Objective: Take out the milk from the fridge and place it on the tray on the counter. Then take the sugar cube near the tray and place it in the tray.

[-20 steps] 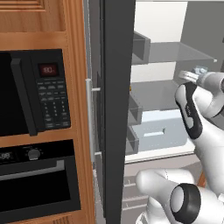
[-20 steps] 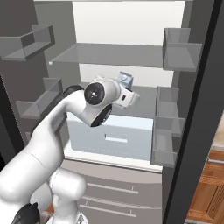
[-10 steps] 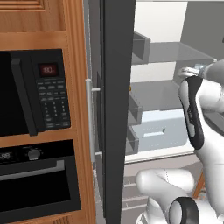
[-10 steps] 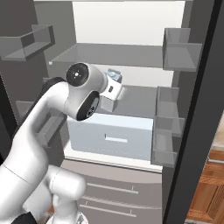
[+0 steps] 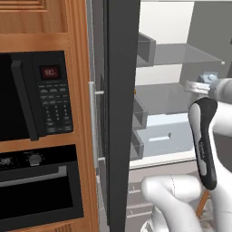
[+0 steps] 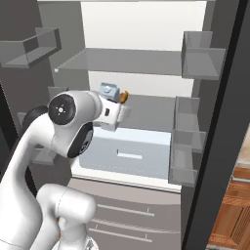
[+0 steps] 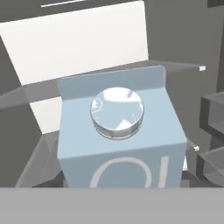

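Close up, milk (image 7: 120, 144): pale blue carton, round silvery cap.

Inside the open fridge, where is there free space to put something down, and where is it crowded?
Free: the upper glass shelf, bordered by the white back wall and the right door bins; also the pale drawer top below the arm. Crowded: the middle shelf, where the end effector and the milk sit.
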Available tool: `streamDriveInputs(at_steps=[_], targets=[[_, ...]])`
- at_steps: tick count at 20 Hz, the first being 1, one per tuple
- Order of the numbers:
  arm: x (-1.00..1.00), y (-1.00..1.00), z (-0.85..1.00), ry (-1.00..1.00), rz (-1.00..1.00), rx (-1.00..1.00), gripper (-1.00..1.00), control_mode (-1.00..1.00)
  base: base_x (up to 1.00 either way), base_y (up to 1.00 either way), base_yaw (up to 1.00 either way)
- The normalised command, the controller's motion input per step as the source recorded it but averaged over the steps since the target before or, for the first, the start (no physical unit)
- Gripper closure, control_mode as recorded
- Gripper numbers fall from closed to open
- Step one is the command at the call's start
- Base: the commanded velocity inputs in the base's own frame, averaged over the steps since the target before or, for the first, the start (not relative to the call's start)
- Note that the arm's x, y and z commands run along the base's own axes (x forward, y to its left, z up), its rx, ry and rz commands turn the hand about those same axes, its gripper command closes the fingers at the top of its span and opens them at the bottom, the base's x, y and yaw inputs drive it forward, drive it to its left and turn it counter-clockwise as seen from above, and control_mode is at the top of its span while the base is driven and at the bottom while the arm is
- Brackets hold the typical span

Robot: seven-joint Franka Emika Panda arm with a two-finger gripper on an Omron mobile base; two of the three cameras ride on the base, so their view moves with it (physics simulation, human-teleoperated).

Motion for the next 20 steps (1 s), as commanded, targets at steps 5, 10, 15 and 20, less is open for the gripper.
streamDriveInputs(at_steps=[5, 10, 15, 20], targets=[[-0.44, 0.35, 0.0, 0.11, 0.06, -0.12, 1.0, -1.0, 0.0, 0.0, 0.0], [-0.77, 0.32, 0.0, 0.15, 0.09, -0.12, 1.0, -1.0, 0.0, 0.0, 0.0], [-0.54, 0.15, 0.0, 0.09, 0.05, -0.04, 1.0, 1.0, -0.4, 0.02, 0.03], [0.0, 0.0, 0.0, 0.0, 0.0, 0.0, 1.0, 1.0, -1.0, 0.0, 0.05]])
